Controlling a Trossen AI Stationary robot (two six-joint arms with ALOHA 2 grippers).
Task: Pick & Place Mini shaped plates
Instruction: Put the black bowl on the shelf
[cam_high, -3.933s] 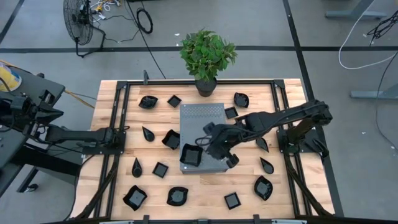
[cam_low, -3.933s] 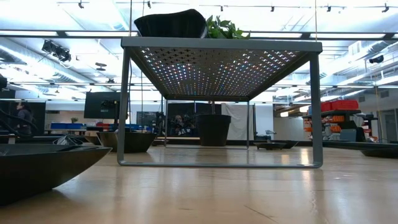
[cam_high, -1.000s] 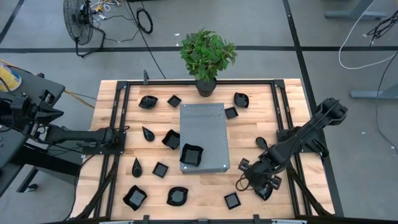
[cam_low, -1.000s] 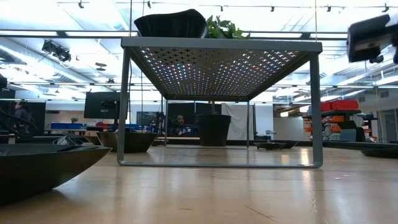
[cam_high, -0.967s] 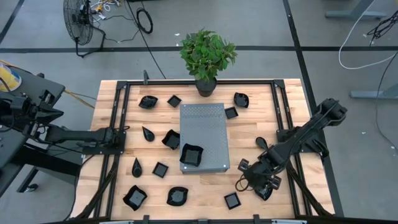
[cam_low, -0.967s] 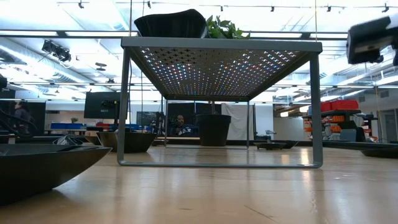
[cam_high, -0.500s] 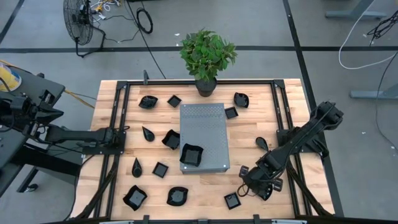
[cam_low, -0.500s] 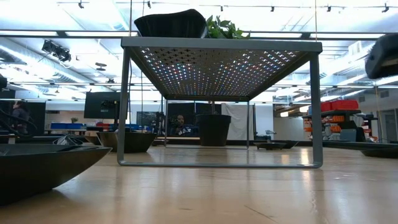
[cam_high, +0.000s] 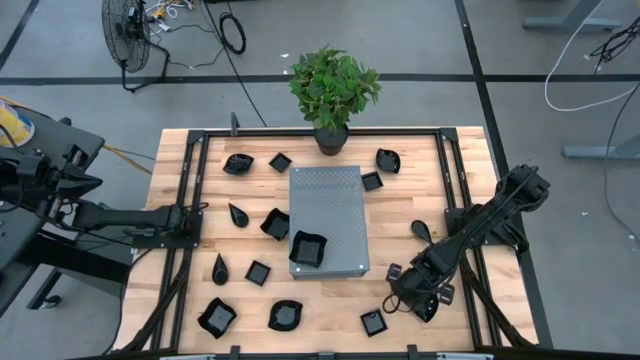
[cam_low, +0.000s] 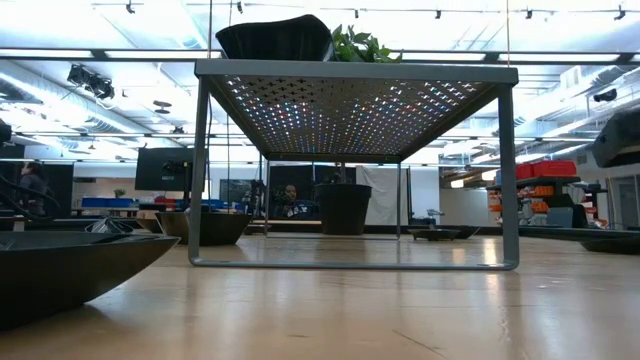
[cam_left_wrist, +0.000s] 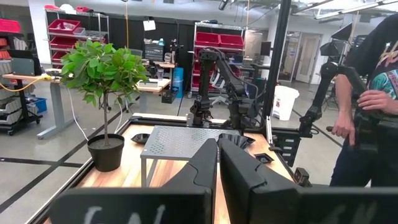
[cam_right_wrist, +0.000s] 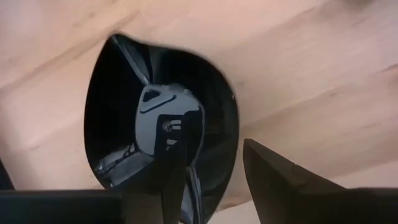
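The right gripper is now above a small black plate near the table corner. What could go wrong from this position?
1. The right gripper is open over a glossy teardrop plate; the rim could slip out when it closes.
2. A square plate lies close by and might get bumped.

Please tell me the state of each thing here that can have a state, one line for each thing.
Right gripper: jaws open, low over a rounded plate, one finger inside it, one outside its rim.
Left gripper: jaws shut, empty, parked at the table's left edge.
Wavy-edged plate: resting on the grey perforated stand.
Other plates: lying loose on the table.
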